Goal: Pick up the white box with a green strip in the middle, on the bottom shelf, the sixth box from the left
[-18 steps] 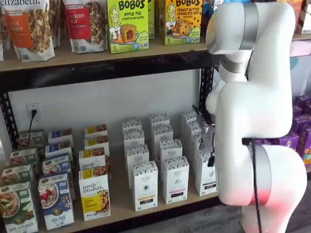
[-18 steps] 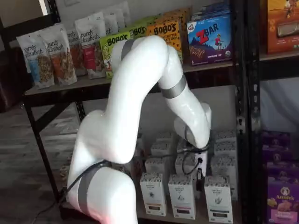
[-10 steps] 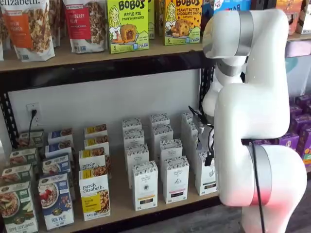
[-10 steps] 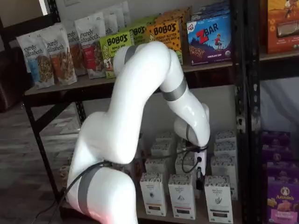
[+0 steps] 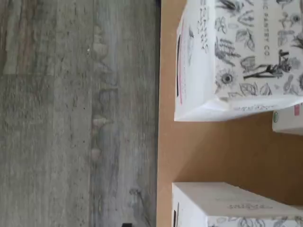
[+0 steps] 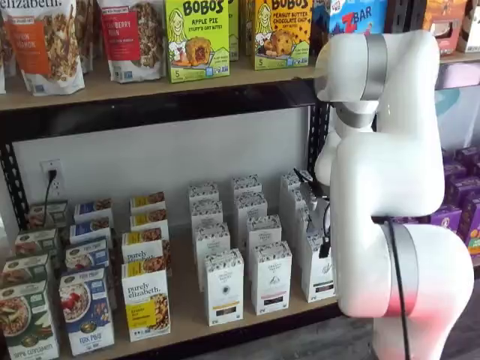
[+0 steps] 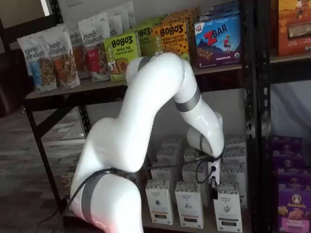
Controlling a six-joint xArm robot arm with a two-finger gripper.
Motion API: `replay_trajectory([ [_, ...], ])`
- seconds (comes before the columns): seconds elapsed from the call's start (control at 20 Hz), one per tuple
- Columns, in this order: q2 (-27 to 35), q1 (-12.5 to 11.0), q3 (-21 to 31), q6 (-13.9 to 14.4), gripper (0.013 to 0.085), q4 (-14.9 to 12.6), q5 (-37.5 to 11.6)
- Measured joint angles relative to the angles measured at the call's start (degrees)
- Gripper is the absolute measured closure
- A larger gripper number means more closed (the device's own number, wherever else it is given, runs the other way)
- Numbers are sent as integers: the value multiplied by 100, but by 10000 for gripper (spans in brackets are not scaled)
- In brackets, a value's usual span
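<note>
Shelf views leave the gripper (image 7: 212, 180) side-on, but it is open; the white box (image 7: 226, 206) stands just below on the bottom shelf (image 6: 191, 315), risking toppling neighbouring cartons (image 7: 189, 204).

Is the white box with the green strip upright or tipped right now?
Upright: the white box stands square on the bottom shelf, level with the neighbouring cartons.

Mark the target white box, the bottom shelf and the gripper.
white box (image 7: 227, 213): in a shelf view, on its lower front face.
bottom shelf (image 6: 187, 300): in a shelf view, on bare board between cartons.
gripper (image 7: 213, 181): in a shelf view, on the dark finger ends; it is open.
</note>
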Motion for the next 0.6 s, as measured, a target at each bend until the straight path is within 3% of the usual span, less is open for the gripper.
replay_trajectory([
  [0.15, 217, -21, -246, -3, 130, -19, -14],
  [0.6, 691, -40, -752, 322, 130, -408, -67],
])
